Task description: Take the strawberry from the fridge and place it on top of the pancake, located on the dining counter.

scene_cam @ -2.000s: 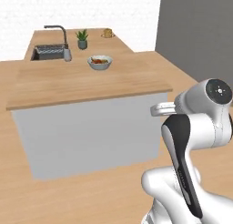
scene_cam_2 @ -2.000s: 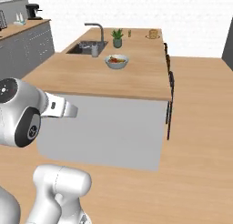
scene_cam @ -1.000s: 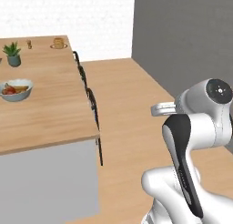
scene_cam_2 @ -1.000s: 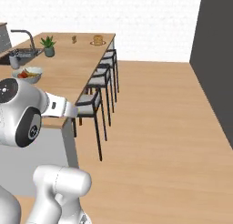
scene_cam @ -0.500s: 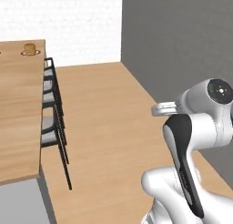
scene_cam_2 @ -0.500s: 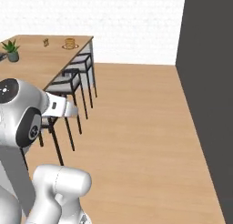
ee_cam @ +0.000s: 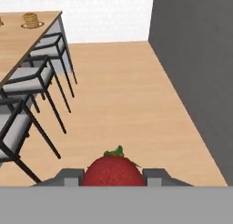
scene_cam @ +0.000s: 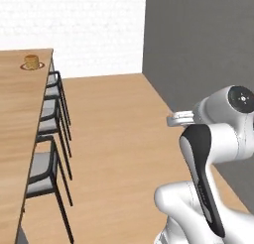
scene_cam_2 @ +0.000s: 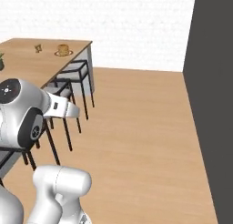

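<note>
My gripper (ee_cam: 113, 176) clamps strawberry (ee_cam: 113, 171) between fingers, tucked close for carrying. Pancake (ee_cam: 30, 20) waits on plate at far end of dining counter (ee_cam: 18, 41), well apart.

Bright, even rendered light; faint soft shadows; no glare; slightly soft, low-resolution edges.

Pancake (scene_cam: 31, 61) on the dining counter's (scene_cam: 15, 119) far end, stools (scene_cam: 47, 116) alongside.

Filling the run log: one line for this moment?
pincer: shut on strawberry | pancake: far end of dining counter | phase: carrying
</note>
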You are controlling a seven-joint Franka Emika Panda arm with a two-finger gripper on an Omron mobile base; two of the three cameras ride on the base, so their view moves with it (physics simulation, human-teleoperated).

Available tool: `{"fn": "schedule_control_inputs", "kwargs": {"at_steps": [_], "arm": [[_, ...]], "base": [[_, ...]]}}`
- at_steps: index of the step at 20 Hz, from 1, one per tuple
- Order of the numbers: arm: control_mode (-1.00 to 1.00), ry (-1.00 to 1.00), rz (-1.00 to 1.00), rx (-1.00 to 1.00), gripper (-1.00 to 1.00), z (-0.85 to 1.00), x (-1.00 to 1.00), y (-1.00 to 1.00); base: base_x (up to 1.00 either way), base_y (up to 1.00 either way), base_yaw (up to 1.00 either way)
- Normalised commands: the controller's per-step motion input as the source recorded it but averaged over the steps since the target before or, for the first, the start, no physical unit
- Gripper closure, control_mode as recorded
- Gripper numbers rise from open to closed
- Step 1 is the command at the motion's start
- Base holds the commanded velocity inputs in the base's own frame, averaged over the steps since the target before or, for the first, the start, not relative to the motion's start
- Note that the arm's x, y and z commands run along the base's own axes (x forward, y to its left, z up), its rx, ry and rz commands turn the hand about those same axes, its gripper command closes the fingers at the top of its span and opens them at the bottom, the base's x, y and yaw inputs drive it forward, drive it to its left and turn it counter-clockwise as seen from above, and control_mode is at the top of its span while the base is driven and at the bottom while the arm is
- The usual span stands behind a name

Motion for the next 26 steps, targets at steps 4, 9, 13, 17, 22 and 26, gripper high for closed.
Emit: {"fn": "schedule_control_inputs", "kwargs": {"at_steps": [4,9,13,17,22,26], "arm": [[1.0,0.0,0.0,0.0,1.0,0.0,0.0,0.0],[1.0,0.0,0.0,0.0,1.0,0.0,0.0,0.0],[1.0,0.0,0.0,0.0,1.0,0.0,0.0,0.0],[1.0,0.0,0.0,0.0,1.0,0.0,0.0,0.0],[1.0,0.0,0.0,0.0,1.0,0.0,0.0,0.0],[1.0,0.0,0.0,0.0,1.0,0.0,0.0,0.0]], "base": [[1.0,-0.16,0.38],[1.0,-0.39,0.48],[0.97,-0.59,0.43],[0.93,-0.64,0.42],[0.91,-0.66,0.41],[0.85,-0.73,0.41]]}}
